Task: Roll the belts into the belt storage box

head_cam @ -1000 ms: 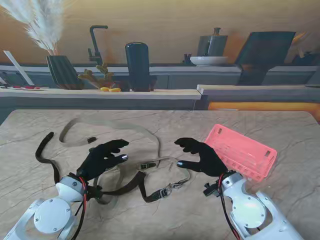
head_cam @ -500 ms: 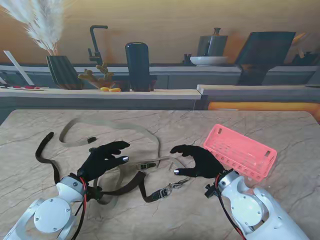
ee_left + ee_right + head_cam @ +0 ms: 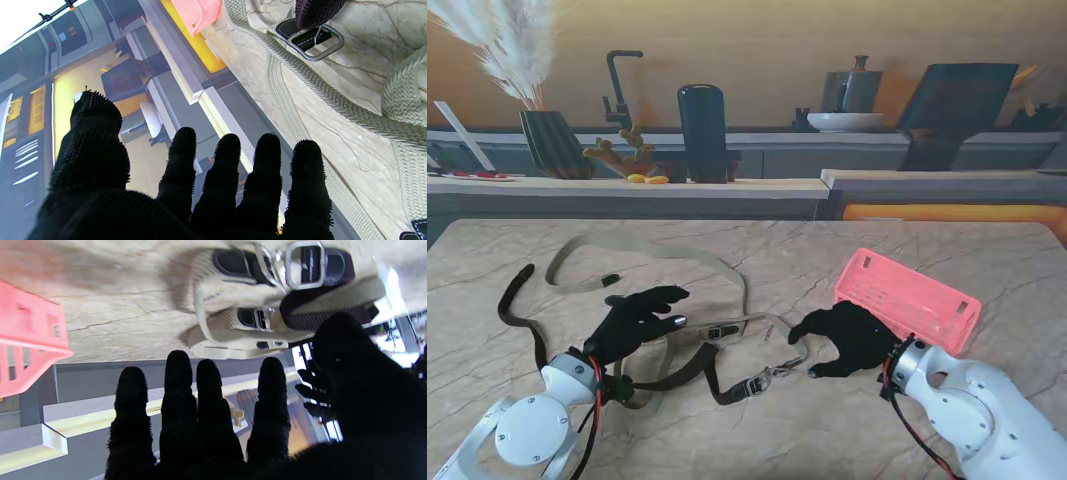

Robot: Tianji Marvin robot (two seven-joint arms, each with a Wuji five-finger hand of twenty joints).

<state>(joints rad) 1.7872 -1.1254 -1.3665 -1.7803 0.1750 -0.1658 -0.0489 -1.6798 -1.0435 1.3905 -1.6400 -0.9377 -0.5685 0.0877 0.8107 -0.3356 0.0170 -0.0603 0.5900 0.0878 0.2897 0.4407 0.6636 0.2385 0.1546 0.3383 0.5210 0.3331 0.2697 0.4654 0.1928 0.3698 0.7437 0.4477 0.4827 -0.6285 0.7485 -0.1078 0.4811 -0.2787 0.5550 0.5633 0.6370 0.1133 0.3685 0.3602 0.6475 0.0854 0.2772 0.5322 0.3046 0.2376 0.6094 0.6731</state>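
- Right hand (image 3: 845, 338) is low over the table with the palm down, fingers spread and a bit curled, and it's got nothing in it. The thumb tip sits close to the metal buckles (image 3: 767, 376), but I honestly can't tell if it's touching them.
- In the right wrist view the fingers (image 3: 206, 396) are straight and apart, with the buckle ends of both belts just beyond them on the marble.
- Left hand (image 3: 637, 318) is the same deal: open, fingers fanned out, hovering over the belts and holding nothing. Its wrist view shows all five fingers (image 3: 227, 173) apart, with woven beige strap running past them.
- Beige belt (image 3: 662, 252) lies in a big loose loop on the table top (image 3: 757, 430), going from the far left, round behind the left hand and back to a buckle between the two hands.
- Dark brown belt (image 3: 682, 378) starts at a curled tip out on the left, passes under the left wrist and runs nearer to me, ending at the buckles by the right thumb. The two belts cross around the left hand.
- Pink storage box (image 3: 907, 300) sits just beyond the right hand on the right side, tilted at an angle, nothing in it that I can see. Neither belt is rolled.
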